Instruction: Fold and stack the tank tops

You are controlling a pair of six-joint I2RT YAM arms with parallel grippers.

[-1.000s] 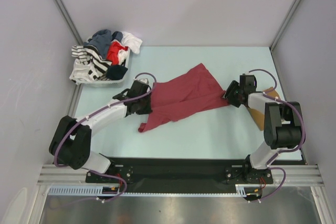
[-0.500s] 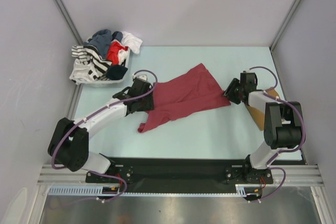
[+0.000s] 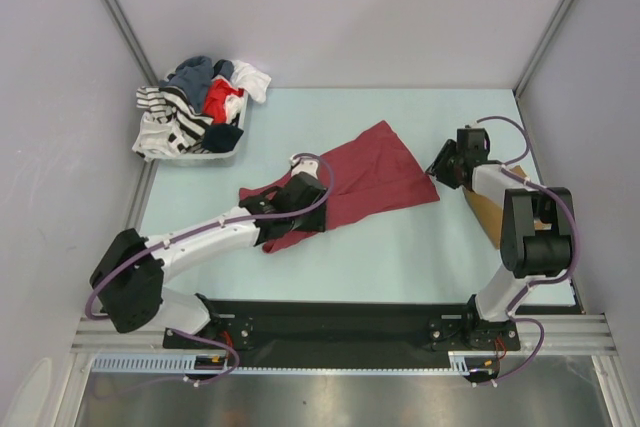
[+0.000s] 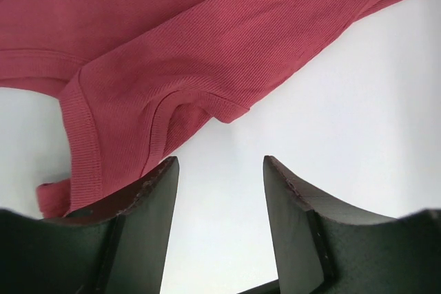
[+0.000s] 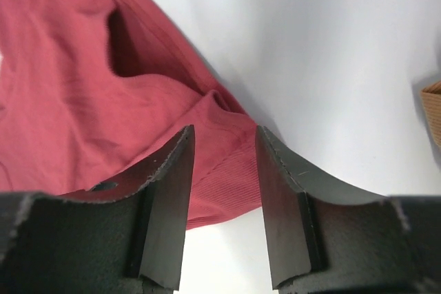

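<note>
Maroon tank top (image 3: 370, 172) | left gripper (image 4: 219, 163) jaws spread, hem just ahead | right gripper (image 5: 224, 132) jaws spread over corner | risk: grabbing two layers bunches cloth

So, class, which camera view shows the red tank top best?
The top external view: it alone takes in nearly the whole red tank top, lying on the table. The left wrist view shows only a seamed edge; the right wrist view only a rumpled corner.

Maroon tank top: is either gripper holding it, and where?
Neither holds the maroon tank top: left gripper open beside a strap; right gripper open over a corner.
</note>
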